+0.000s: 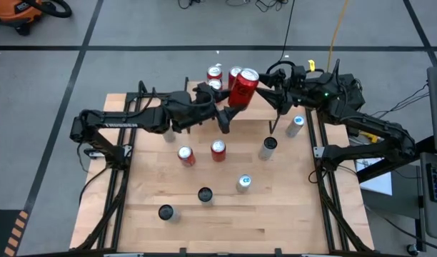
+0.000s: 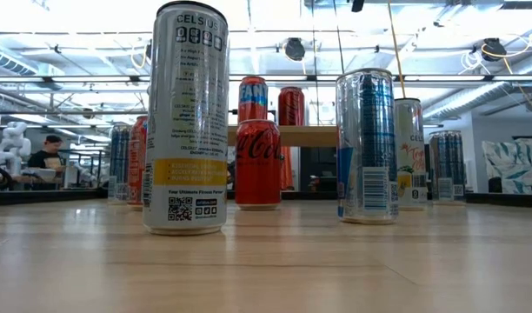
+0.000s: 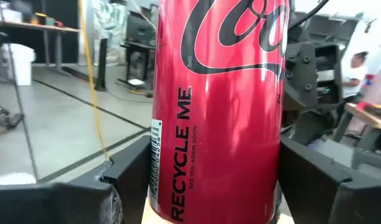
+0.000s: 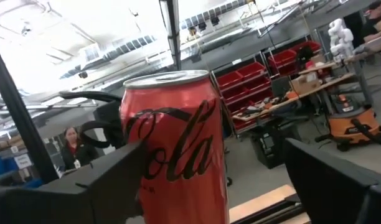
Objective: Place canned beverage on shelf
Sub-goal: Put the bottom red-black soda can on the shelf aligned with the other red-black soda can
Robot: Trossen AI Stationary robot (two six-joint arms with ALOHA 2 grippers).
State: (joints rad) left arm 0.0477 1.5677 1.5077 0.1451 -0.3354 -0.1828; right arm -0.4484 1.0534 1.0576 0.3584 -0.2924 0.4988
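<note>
A red cola can (image 1: 243, 87) hangs high over the table's far middle, and my left gripper (image 1: 229, 108) is shut on it, reaching in from the left. My right gripper (image 1: 274, 87) stands open at the can from the right. In the right wrist view its fingers flank the can (image 4: 175, 149), with a wide gap to one finger (image 4: 330, 177). The shelf (image 2: 314, 136) stands at the far edge and carries three red cans (image 1: 215, 73) (image 1: 234, 73) upright on its top. Neither gripper shows in the low view. My left gripper pinches the red can's side wall (image 3: 172, 186) between its two fingers (image 3: 125, 183), one on each side of the can's lower half. The fingers come in level from the table's left. The can is lifted clear of the table, roughly upright, top up. My right gripper has one finger (image 4: 112, 177) right at the can's wall; whether it touches, I cannot tell.
Several cans stand upright on the table: two red ones (image 1: 186, 155) (image 1: 218, 150) near the middle, pale and dark-topped ones (image 1: 268, 148) (image 1: 295, 126) (image 1: 243, 183) (image 1: 205, 195) (image 1: 166, 212) toward the right and near side. Black frame rails line both table sides.
</note>
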